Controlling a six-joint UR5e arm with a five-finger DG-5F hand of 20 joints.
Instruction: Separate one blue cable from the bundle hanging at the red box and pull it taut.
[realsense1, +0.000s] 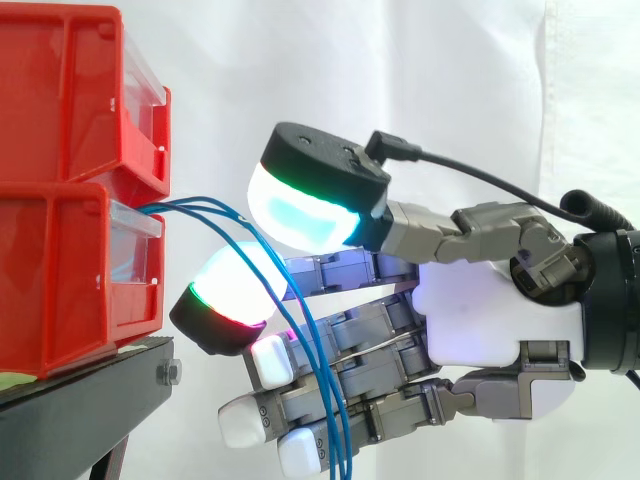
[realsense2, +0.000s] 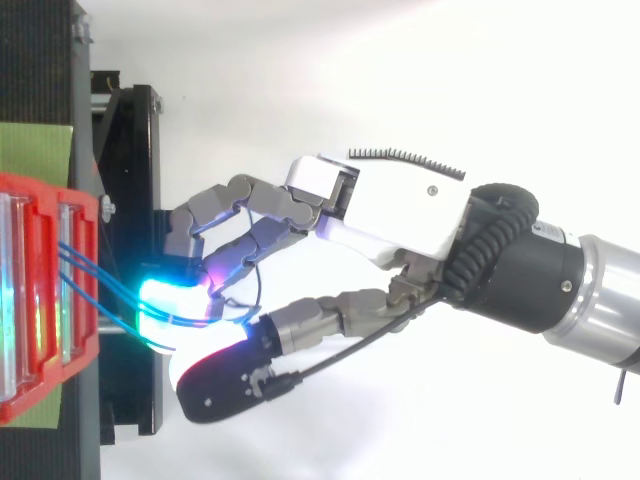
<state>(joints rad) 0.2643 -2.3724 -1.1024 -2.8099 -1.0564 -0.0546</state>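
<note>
We see the blue cables (realsense1: 190, 206) leaving the clear front of the lower red box (realsense1: 60, 290). In the side view this box sits at the right edge of the black stand (realsense1: 90, 395), with an upper red box (realsense1: 60, 90) stacked on it. The cables arc away from the box and hang slack past that edge, across the robot hand (realsense1: 490, 320). The robot hand is curled, with its thumb (realsense1: 300, 215) above and one finger pad (realsense1: 232, 285) below, pinching the cables between them. Its other fingers are half bent underneath.
</note>
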